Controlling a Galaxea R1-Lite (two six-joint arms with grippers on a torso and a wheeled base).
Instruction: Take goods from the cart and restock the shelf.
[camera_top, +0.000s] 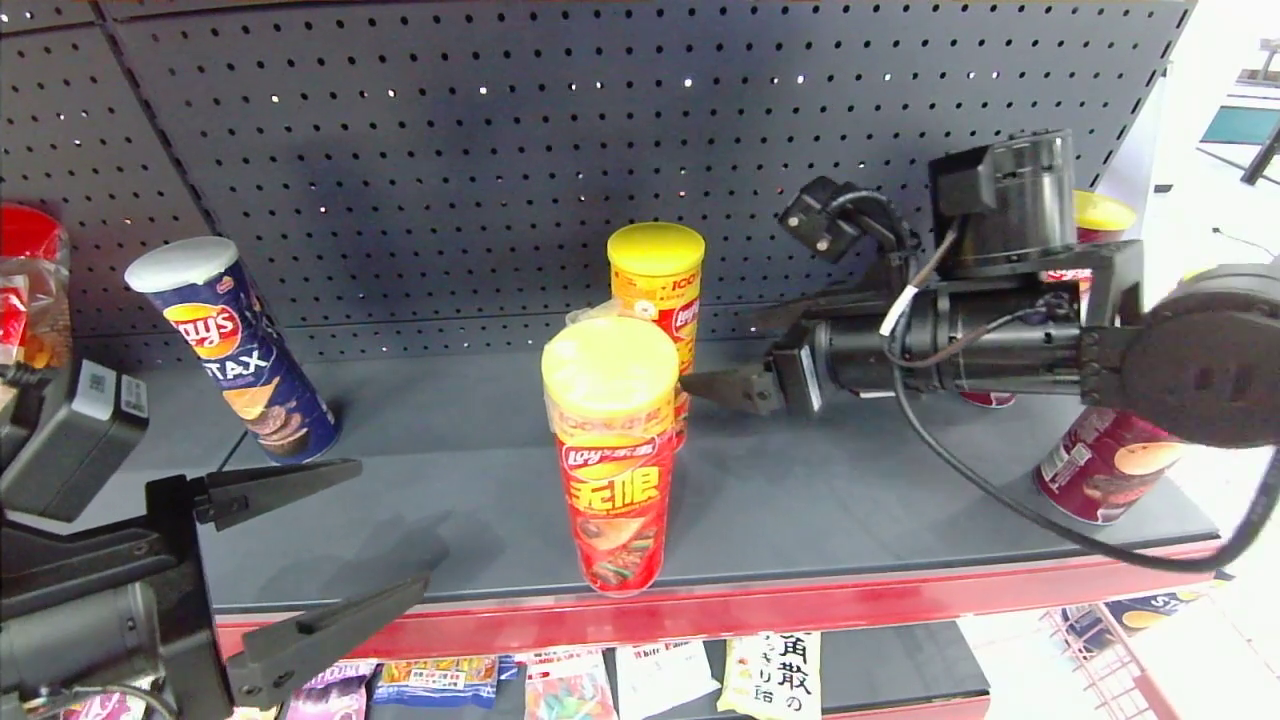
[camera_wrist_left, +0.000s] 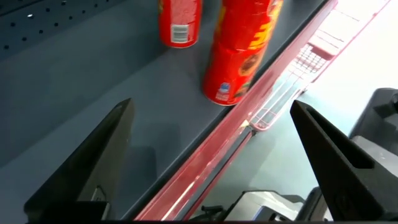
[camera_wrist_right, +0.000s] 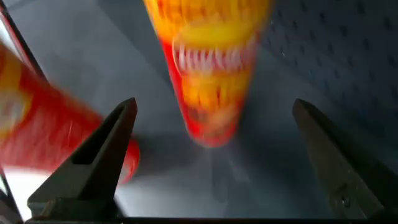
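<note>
I count 5 tall chip cans on the shelf (camera_top: 470, 490), so I think a good part of the job is done. The front can (camera_top: 610, 450), red with a yellow lid, stands up near the front edge. The back can (camera_top: 657, 275) stands just behind it. A blue can (camera_top: 235, 350) leans at the left and a dark red can (camera_top: 1100, 465) leans at the right. 1 more can (camera_top: 1100, 215) peeks out behind my right arm. My right tool (camera_top: 750, 350) is open and holds nothing, just beside the back can. My left tool (camera_top: 330, 545) is open and empty too, low by the shelf's front. I cannot tell how much is left in the cart (camera_top: 1105, 660). The shelf is flat and grey with a red lip. Behind it is a dark wall (camera_top: 450, 150) full of little holes. Snack packets (camera_top: 440, 680) lie on the shelf below.
</note>
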